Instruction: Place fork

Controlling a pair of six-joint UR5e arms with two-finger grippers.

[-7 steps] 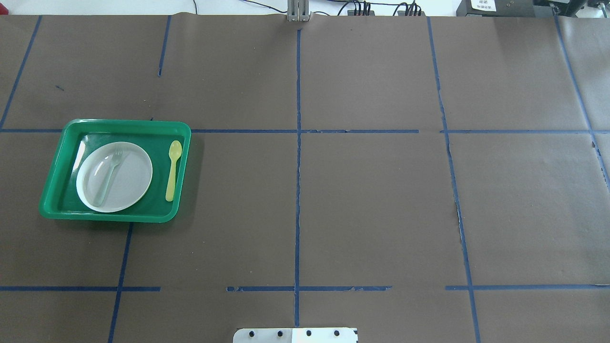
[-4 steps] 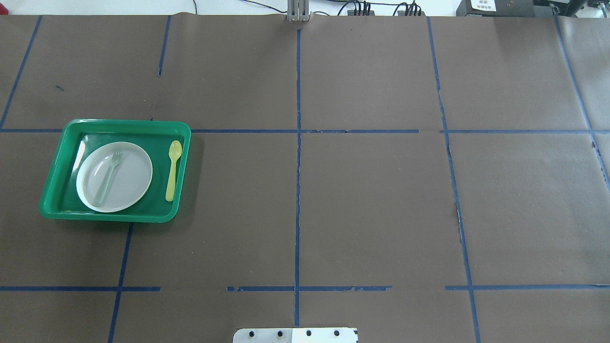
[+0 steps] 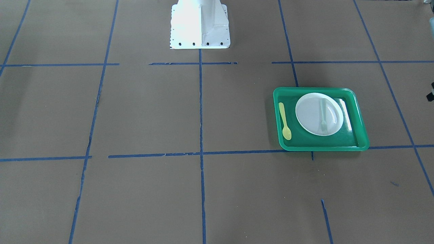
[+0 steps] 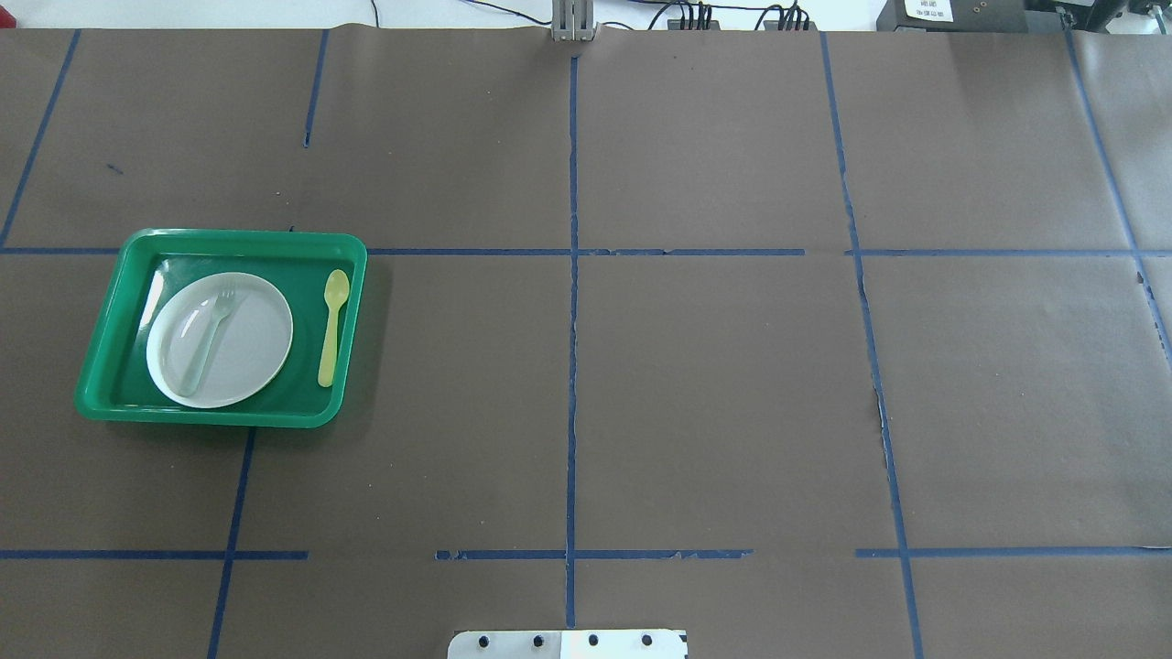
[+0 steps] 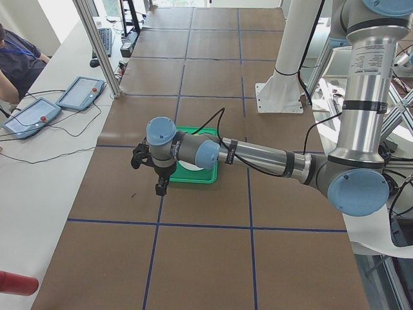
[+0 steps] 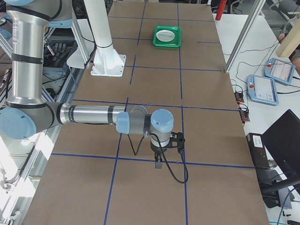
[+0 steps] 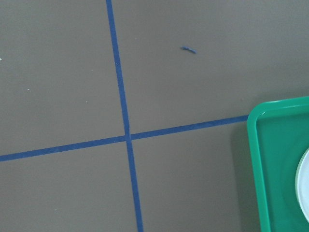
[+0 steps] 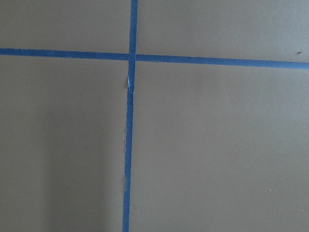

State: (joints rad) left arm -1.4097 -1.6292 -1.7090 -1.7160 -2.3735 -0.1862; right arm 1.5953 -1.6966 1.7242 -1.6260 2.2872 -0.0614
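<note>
1. Spotted the small pale translucent plastic fork (image 4: 206, 340) lying flat on the round white plate (image 4: 255, 364). Tines point away from the robot and the handle comes back toward it on a slight slant.
2. Same story from the front-facing camera: fork across the plate, fully inside its rim, nothing gripping it.
3. Plate sits inside the green rectangular plastic tray (image 4: 240, 236), toward the tray's left part.
4. Also in the tray: a yellow plastic spoon (image 4: 331, 328), just beside the plate on its right and not touching it, bowl end away from the robot.
5. Tray rests on the brown paper-covered counter (image 4: 714, 384) with blue tape lines, well over on the robot's left half.
6. Left claw (image 5: 159, 186) hangs pointing down near the tray's outer edge. Shows up only in the side camera, and the fingers are apart. Its wrist camera catches just a corner of the tray plus a tape crossing.
7. Right claw (image 6: 158, 161) points down over bare counter by a tape line, well apart from the tray. Again side camera only, and its fingers are apart too.
</note>
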